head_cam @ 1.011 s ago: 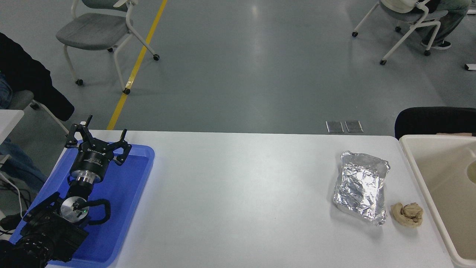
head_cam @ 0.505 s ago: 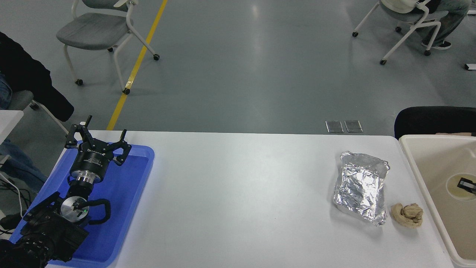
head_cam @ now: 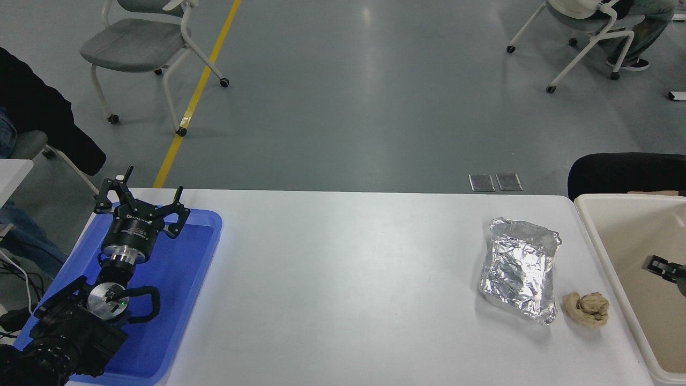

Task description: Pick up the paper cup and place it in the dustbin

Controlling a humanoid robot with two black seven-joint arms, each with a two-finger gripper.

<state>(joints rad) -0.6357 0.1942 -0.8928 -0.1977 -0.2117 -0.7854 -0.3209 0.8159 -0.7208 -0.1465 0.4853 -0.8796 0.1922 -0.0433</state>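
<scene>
The beige dustbin [head_cam: 627, 198] stands at the table's right end, partly cut off by the picture's edge. The paper cup does not show in this frame. Only a black fingertip part of my right gripper [head_cam: 664, 266] reaches in from the right edge, over the inside of the dustbin; I cannot tell whether it is open or shut. My left gripper [head_cam: 140, 201] is open and empty, parked over the blue tray [head_cam: 182, 279] at the lower left.
A crumpled silver foil packet [head_cam: 519, 271] and a tan dough-like lump [head_cam: 586, 309] lie on the white table [head_cam: 343, 279] just left of the dustbin. A black chair back [head_cam: 621, 174] stands behind the dustbin. Chairs and seated people are beyond the table.
The cup showed inside the dustbin at the right edge before, with the gripper tip in it half a second ago. Now only the gripper tip shows there, slightly lower.
</scene>
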